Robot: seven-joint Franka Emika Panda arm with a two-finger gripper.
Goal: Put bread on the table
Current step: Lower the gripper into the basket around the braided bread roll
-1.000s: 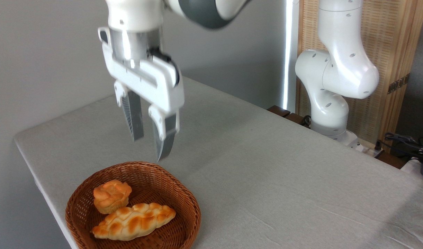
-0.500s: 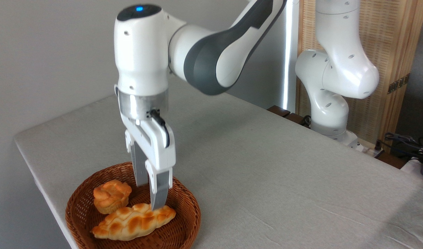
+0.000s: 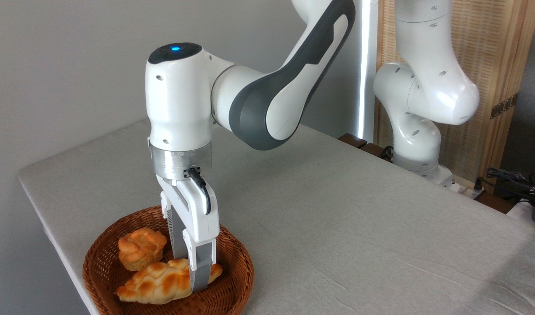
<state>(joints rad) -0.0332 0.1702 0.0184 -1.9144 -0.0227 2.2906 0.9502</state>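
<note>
The long braided bread lies in the front of the round wicker basket at the table's near left corner. My gripper points straight down into the basket and is open. Its fingers straddle the loaf's right half, the near finger in front of the loaf and the other behind it. The far fingertip is hidden by the bread. Whether the pads touch the crust cannot be told.
A small round knobbly bun sits in the basket just left of the gripper, behind the loaf. The arm's white base stands at the table's far right edge. Cables lie beyond that edge.
The gripper has come down from above the basket's far rim into the basket. Its fingers have dropped to either side of the loaf. Bread and bun have not moved.
</note>
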